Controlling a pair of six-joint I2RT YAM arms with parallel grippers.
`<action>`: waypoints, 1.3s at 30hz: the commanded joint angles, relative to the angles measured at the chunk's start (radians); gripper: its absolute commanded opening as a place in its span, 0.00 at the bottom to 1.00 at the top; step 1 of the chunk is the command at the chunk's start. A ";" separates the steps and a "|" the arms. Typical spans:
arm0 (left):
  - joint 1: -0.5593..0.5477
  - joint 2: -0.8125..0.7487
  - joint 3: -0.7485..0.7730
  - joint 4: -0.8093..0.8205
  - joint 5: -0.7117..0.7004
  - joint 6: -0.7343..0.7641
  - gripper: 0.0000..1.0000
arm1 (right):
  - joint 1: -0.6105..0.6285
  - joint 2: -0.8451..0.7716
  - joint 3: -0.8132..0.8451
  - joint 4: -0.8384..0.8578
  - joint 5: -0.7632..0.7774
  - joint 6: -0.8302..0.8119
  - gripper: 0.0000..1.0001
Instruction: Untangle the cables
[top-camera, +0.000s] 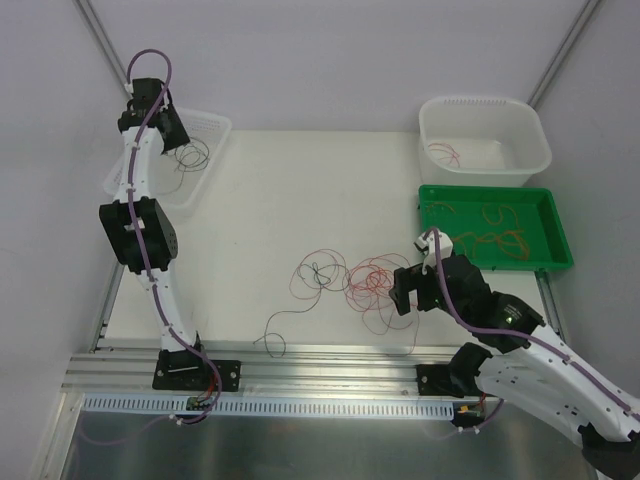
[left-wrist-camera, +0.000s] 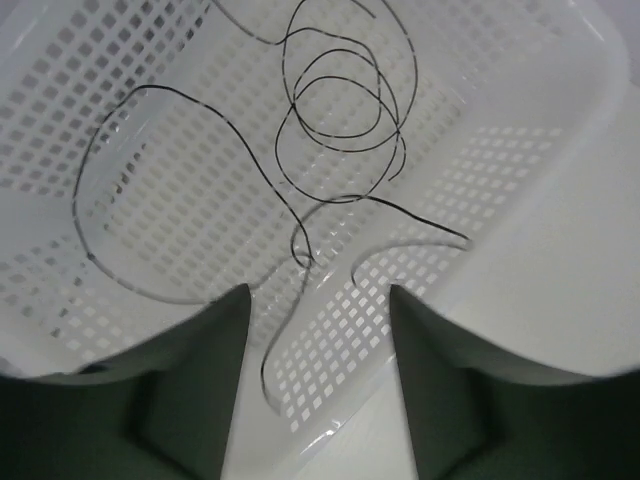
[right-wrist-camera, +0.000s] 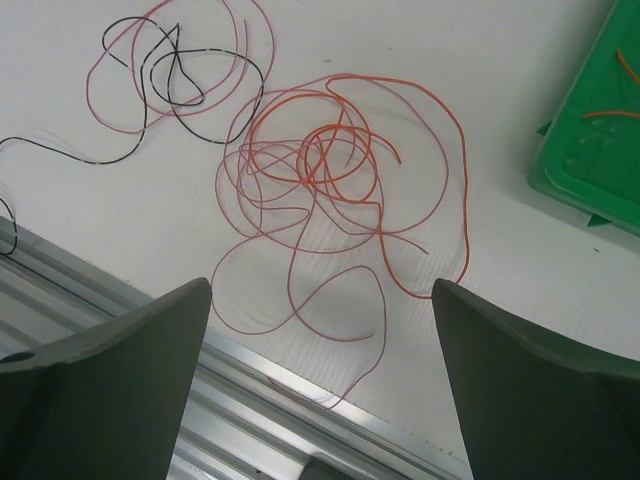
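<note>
**Both hands open, cables lying loose**

The left hand (left-wrist-camera: 318, 300) is partly open and holds nothing. A black cable (left-wrist-camera: 335, 110) curls in the white basket (left-wrist-camera: 520, 200) just ahead of it, one end trailing between its fingers (left-wrist-camera: 190, 380). The right hand (right-wrist-camera: 320, 290) is wide open and empty, with the tangled red cables (right-wrist-camera: 320, 170) on the desk (right-wrist-camera: 500, 60) just ahead.

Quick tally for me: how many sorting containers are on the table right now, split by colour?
White: 2 (mesh basket, tub)
Green: 1 (tray)
Total: 3
</note>
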 joint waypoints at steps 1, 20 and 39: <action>0.035 0.009 0.094 -0.016 0.055 -0.066 0.67 | 0.005 0.011 0.040 -0.010 0.006 0.002 0.97; -0.472 -0.629 -0.814 -0.017 0.288 0.000 0.99 | 0.006 -0.008 -0.003 0.037 -0.072 0.066 0.97; -1.099 -0.399 -0.885 0.081 -0.265 -0.500 0.77 | 0.008 -0.083 -0.083 0.066 -0.086 0.157 0.97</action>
